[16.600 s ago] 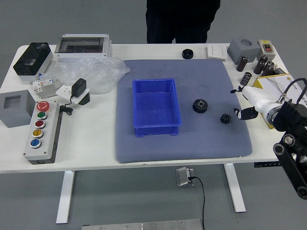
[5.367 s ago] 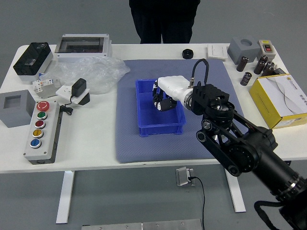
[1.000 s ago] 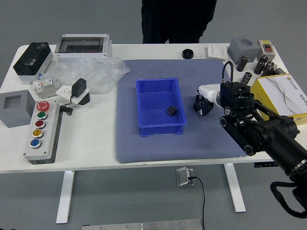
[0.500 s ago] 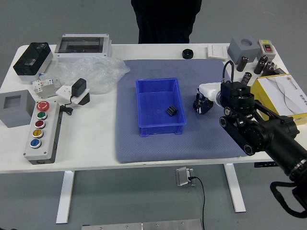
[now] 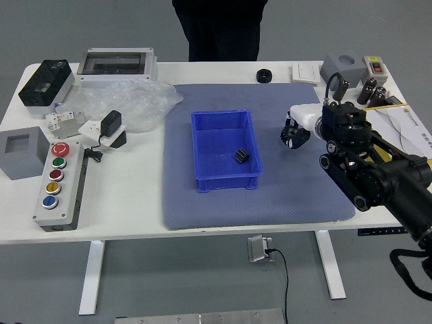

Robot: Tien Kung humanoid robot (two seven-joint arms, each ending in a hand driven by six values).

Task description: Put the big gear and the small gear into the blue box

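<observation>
The blue box (image 5: pixel 216 145) rests on the grey-blue mat, left of my right hand. Inside it, near its right wall, lies the small dark gear (image 5: pixel 241 156). My right hand (image 5: pixel 295 131) is over the mat to the right of the box, its dark fingers curled around the big black gear (image 5: pixel 294 138). Fingers and gear are both dark and partly cover each other, so the exact grasp is hard to make out. My left arm is out of view.
Right of the mat stand a yellow box (image 5: pixel 398 125) and several dark cylinders. A black ring (image 5: pixel 264 76) lies at the far edge. On the left are a button panel (image 5: pixel 59 185) and a plastic bag (image 5: pixel 128 104). A person in black (image 5: pixel 219 30) stands at the far side.
The small gear went from the mat into the box, which shifted slightly right. My right hand then reached the big gear's spot and has now moved away and to the right with it. The person shifted left.
</observation>
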